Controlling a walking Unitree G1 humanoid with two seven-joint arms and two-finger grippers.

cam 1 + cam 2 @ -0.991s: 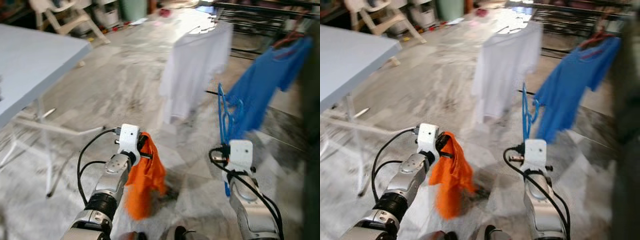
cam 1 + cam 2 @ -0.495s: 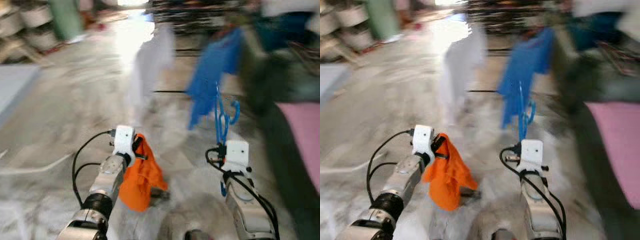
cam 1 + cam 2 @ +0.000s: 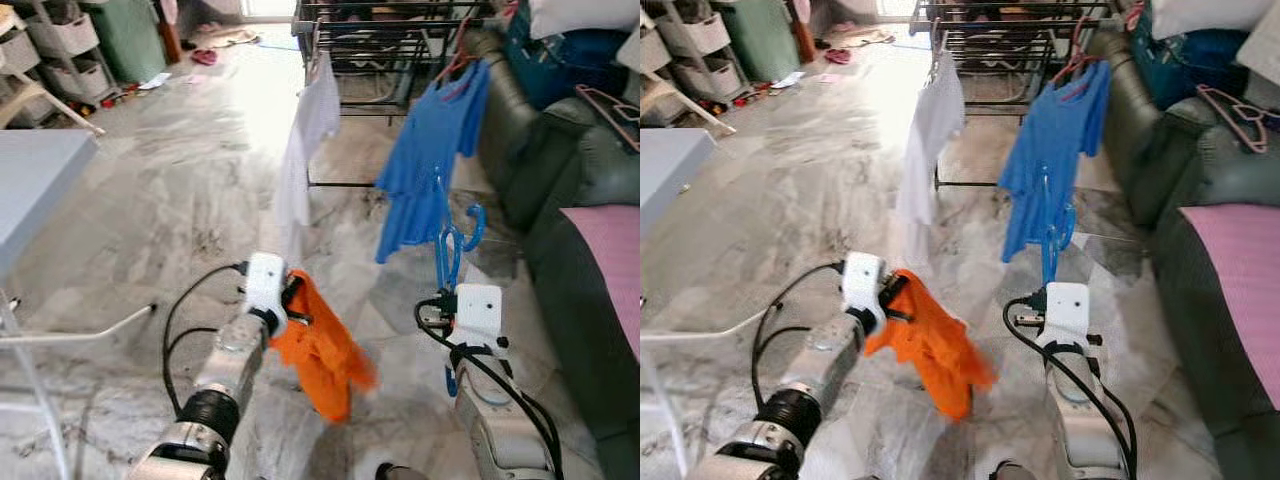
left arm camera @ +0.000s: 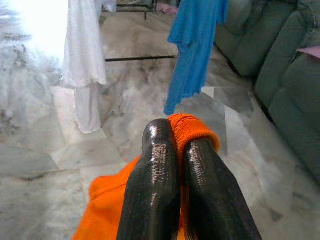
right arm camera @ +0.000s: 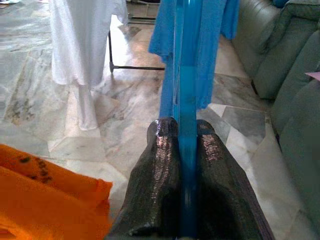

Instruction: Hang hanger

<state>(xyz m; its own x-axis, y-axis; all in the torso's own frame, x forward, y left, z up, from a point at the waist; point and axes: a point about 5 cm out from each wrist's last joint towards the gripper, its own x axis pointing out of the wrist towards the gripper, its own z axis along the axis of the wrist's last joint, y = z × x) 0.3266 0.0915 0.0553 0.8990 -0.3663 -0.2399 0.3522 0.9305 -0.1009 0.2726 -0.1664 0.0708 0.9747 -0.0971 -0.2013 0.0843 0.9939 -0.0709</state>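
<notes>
My right gripper (image 5: 186,131) is shut on a blue plastic hanger (image 3: 449,247), held upright with its hook at the top. An orange garment (image 3: 325,349) hangs from my left gripper (image 4: 176,137), which is shut on a fold of it. Ahead stands a black drying rack (image 3: 385,40) with a white shirt (image 3: 305,130) and a blue shirt (image 3: 430,150) hanging on it. Both grippers are well short of the rack.
A dark green sofa (image 3: 570,200) runs along the right, with a pink cloth (image 3: 612,245) on it. A grey table (image 3: 35,185) is at the left. Shelves and bins (image 3: 60,40) stand at the far left. Marble floor lies between me and the rack.
The camera has swung right and the blur has settled, so the rack and sofa now lie ahead. The orange garment has swung out to the right. Both grippers keep their hold.
</notes>
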